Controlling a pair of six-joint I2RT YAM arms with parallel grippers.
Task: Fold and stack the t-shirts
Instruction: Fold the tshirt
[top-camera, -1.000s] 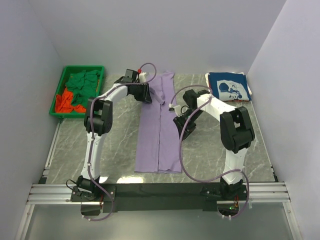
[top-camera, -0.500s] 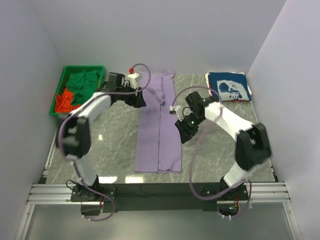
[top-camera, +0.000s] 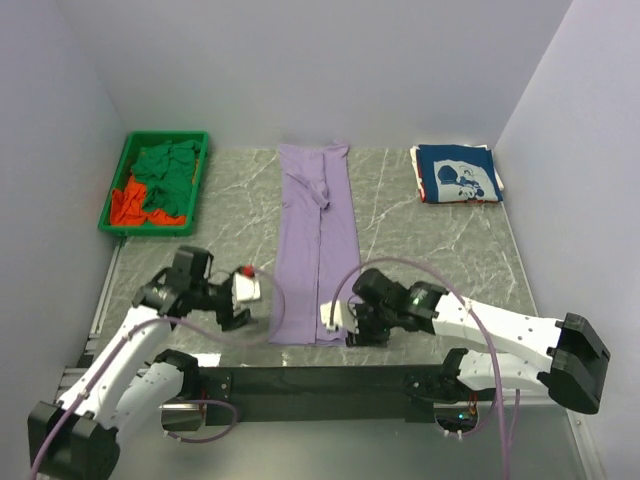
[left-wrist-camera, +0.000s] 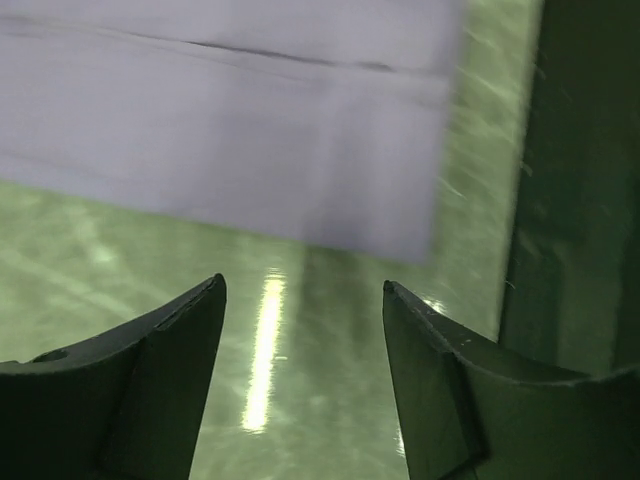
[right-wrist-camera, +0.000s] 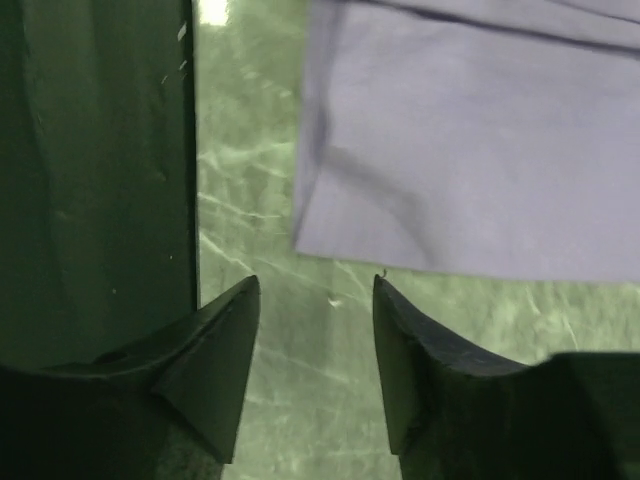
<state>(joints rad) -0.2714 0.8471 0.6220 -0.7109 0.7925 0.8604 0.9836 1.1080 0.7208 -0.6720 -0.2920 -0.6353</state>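
Wide view first: the marble table (top-camera: 430, 250) carries everything, and down its middle lies the lavender t-shirt (top-camera: 318, 250). It is already narrowed into a long strip, collar at the far end and hem at the near edge. That long axis runs near to far, and the coming move looks set to turn on it.

Far left, the green bin (top-camera: 170, 134) holds the green tee (top-camera: 165, 168) and the orange-red tee (top-camera: 125, 205) in a heap. Far right, the navy tee (top-camera: 457, 173) sits folded with its white print up, which I take to be the start of the stack.

Both arms are low at the near end of the strip. The left gripper (top-camera: 250, 292) sits just off the strip's left edge, close to the near-left corner. The right gripper (top-camera: 337, 321) is right at the near-right corner, and looks the closer of the two.

On the left wrist camera the fingers (left-wrist-camera: 170, 380) stand apart with only bare marble between them. The hem corner lies ahead, a little off to one side. On the right wrist camera the fingers (right-wrist-camera: 210, 360) are spread too, holding nothing, and the corner of the cloth lies just beyond their tips, almost in line.

My read is a corner for each arm, then the hem carried towards the far end along the strip.
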